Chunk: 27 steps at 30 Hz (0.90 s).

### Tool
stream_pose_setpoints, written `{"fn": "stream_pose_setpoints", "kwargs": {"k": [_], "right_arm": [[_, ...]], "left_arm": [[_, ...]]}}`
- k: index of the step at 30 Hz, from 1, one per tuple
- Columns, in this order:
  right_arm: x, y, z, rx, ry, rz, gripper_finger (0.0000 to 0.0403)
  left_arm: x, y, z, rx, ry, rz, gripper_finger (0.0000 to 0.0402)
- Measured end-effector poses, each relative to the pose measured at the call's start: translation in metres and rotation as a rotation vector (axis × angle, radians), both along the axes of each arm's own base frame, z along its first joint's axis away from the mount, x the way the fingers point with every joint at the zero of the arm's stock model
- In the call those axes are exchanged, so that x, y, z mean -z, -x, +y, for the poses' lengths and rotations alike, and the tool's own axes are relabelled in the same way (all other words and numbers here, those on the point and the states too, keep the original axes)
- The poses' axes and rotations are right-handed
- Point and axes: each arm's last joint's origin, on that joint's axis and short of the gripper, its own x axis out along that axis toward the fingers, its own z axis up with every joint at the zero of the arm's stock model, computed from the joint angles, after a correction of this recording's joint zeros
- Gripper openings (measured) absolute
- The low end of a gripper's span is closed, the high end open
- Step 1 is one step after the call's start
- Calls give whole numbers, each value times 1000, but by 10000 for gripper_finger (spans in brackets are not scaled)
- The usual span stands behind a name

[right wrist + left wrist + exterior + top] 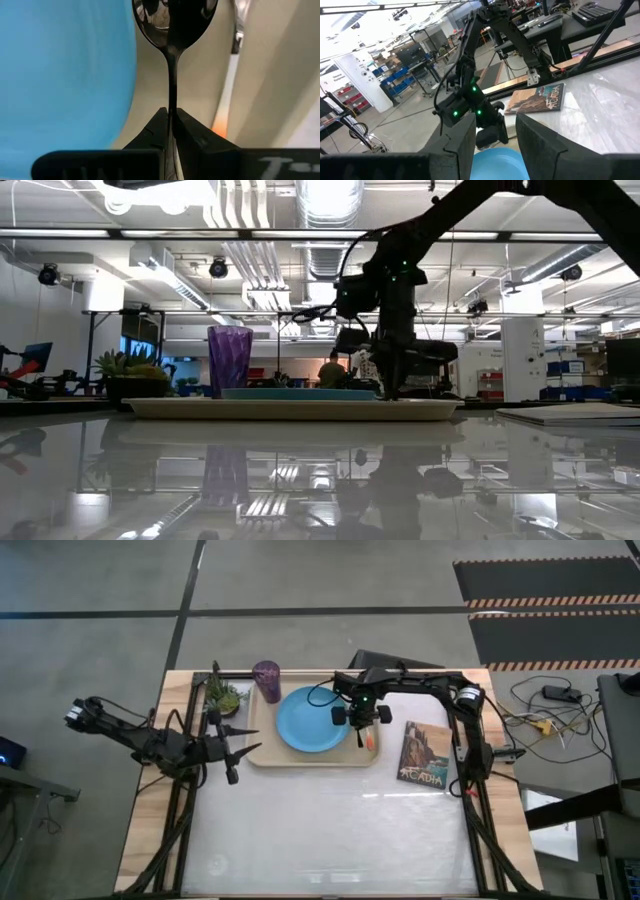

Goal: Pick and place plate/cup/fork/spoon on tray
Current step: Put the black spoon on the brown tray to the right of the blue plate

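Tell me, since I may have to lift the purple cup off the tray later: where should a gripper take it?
Grip the cup across its side wall, coming in from the open tabletop side. It stands upright at the tray's far left corner, with the plant close on one side and the plate on the other, so a high grasp near the rim looks safest.

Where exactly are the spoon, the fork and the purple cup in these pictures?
spoon (172, 15): right wrist view, on its dark round bowl, handle pinched by the right gripper (171, 125).
fork (227, 85): right wrist view, on its handle, lying on the tray beside the spoon.
cup (267, 679): high view, on its rim.
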Motion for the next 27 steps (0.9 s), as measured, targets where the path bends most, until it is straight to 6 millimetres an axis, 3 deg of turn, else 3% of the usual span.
{"fn": "stream_pose_setpoints", "kwargs": {"k": [8,17,27], "right_arm": [[20,-7,-3,6,-6,10,13],[22,-7,-4,12,10,24,16],[16,-6,-1,5,19,14,113]], "left_arm": [[0,0,0,0,0,1,123],[1,0,0,0,-3,7,123],[1,-1,0,0,-4,9,123]]}}
